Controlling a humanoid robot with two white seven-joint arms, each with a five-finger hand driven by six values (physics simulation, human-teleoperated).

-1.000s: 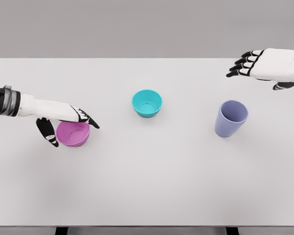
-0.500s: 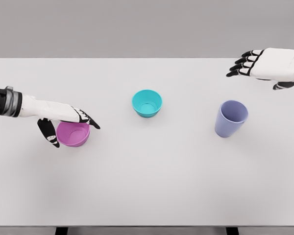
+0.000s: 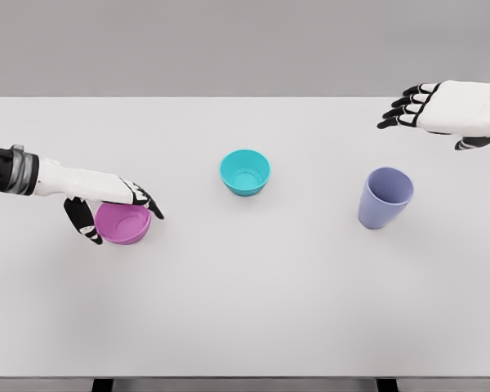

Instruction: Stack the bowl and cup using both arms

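1. Viewing from the head camera, a white desk [image 3: 245,310] carries three vessels: a pink bowl [image 3: 122,224] at the left, a teal bowl [image 3: 245,172] near the middle, and a lavender cup [image 3: 384,197] at the right.
2. The left hand [image 3: 106,202] enters from the left edge and sits at the pink bowl. Its dark-tipped fingers [image 3: 144,200] reach across the far rim, and the thumb [image 3: 82,219] stands against the near-left wall. The hand is closed around the bowl in a pinch across the rim.
3. The pink bowl stands upright, mouth up. Whether its base rests on the desk or is raised clear cannot be told from this view.
4. The teal bowl stands upright, mouth up, untouched, well apart from both hands and between the other two vessels, slightly farther back.
5. The lavender cup stands mouth up and appears tilted toward the camera side, with its rim turned up and right. Nothing touches it.
6. The right hand [image 3: 441,110] enters from the right edge and hangs above the far right part of the desk, behind and to the right of the cup and apart from it. Its fingers [image 3: 404,110] are loosely extended toward the left and hold nothing.
7. No vessel is stacked in another.
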